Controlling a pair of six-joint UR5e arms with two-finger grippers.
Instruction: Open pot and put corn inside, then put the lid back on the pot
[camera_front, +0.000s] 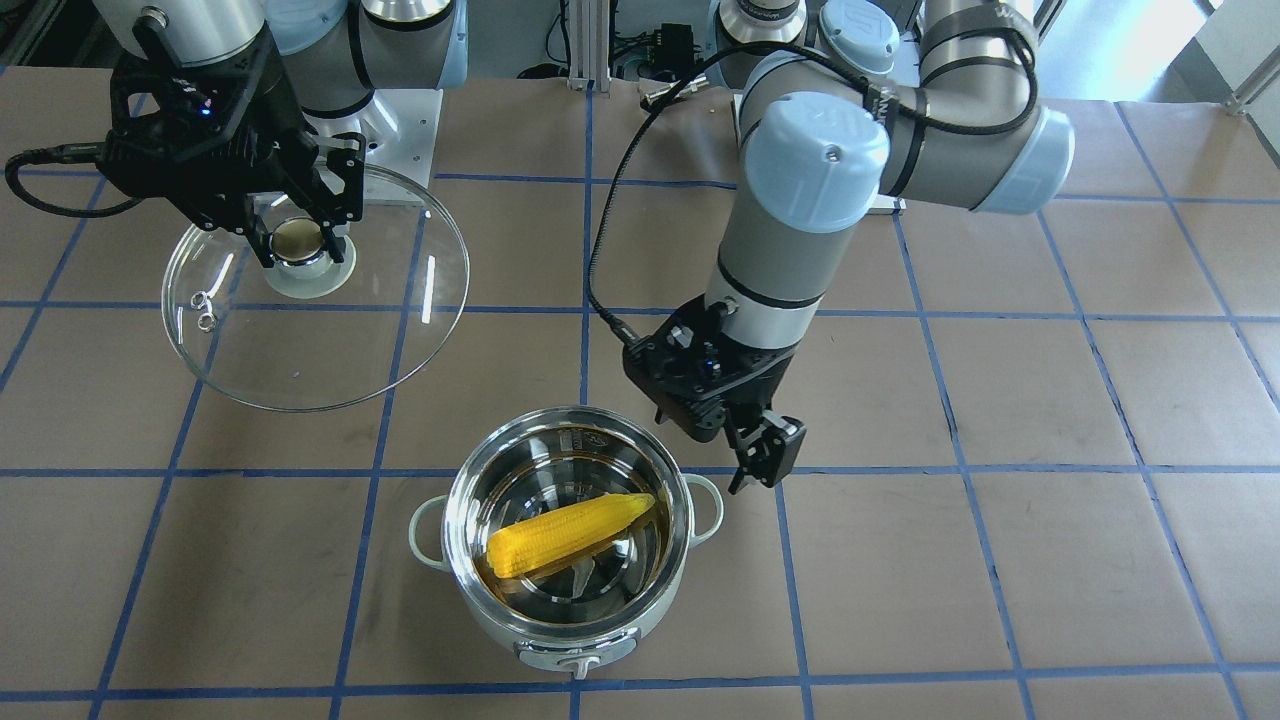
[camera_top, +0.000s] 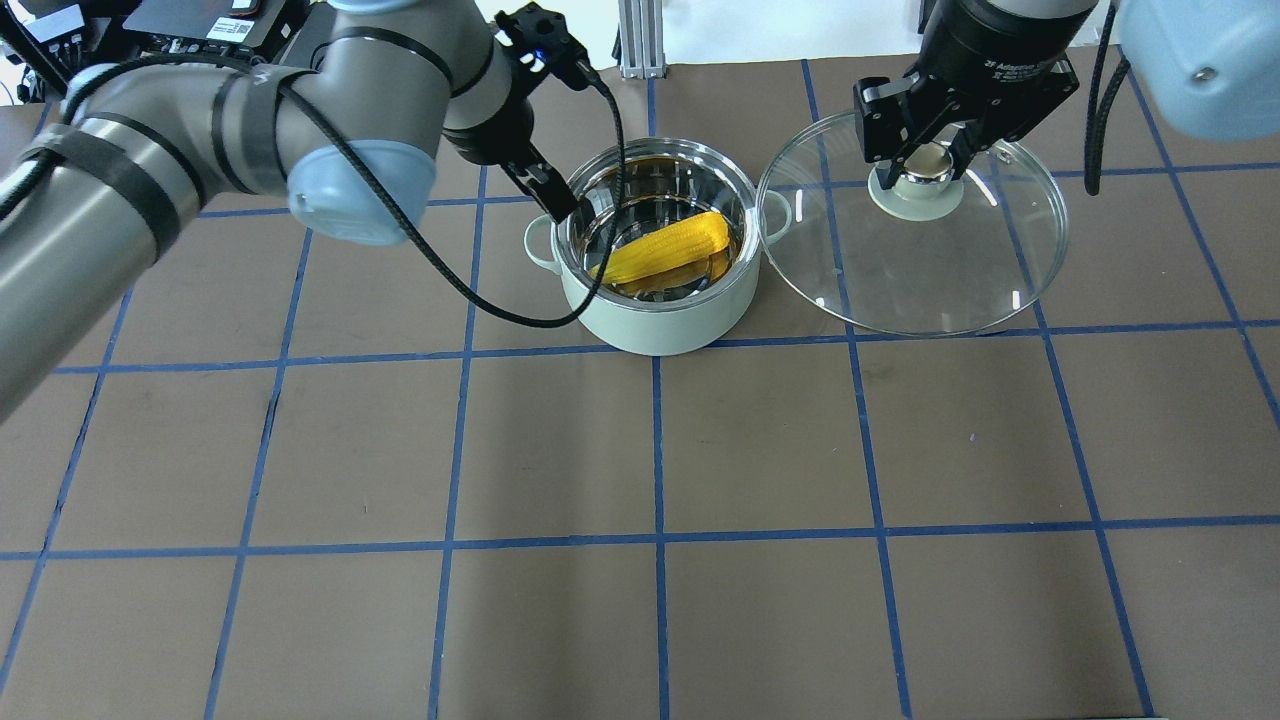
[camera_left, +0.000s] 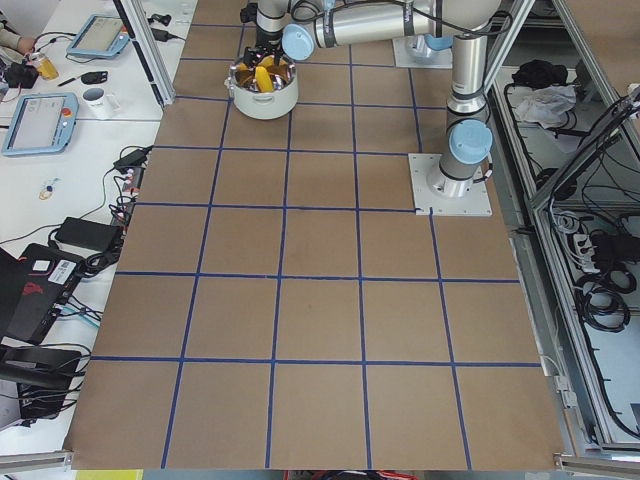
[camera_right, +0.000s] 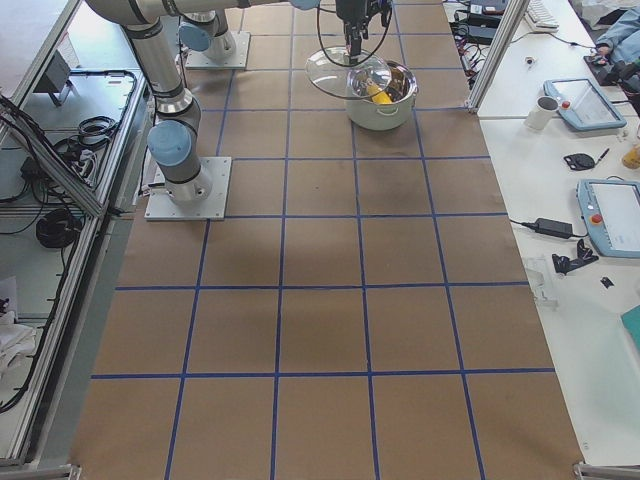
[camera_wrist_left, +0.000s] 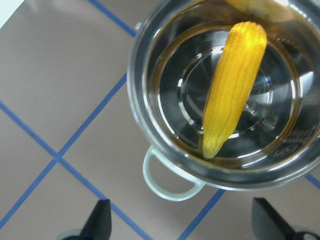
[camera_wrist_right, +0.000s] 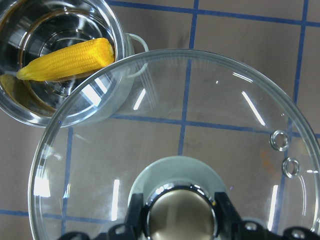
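Observation:
The pale green pot (camera_front: 570, 620) stands open on the table, and the yellow corn (camera_front: 570, 530) lies slanted inside its steel bowl. My right gripper (camera_front: 300, 235) is shut on the knob of the clear glass lid (camera_front: 320, 340) and holds it in the air beside the pot. My left gripper (camera_front: 757, 450) is open and empty, just outside the pot's side handle. The left wrist view shows the corn (camera_wrist_left: 232, 85) in the pot (camera_wrist_left: 170, 185) beyond my open fingers (camera_wrist_left: 102, 220). The right wrist view shows the lid (camera_wrist_right: 200, 110) with the corn (camera_wrist_right: 65, 60) past its edge.
Brown paper with blue tape grid lines covers the table (camera_top: 650, 450). The left arm's black cable (camera_top: 480, 300) hangs close by the pot's rim. Operator benches with tablets and cables stand past the table's edge (camera_right: 590, 200).

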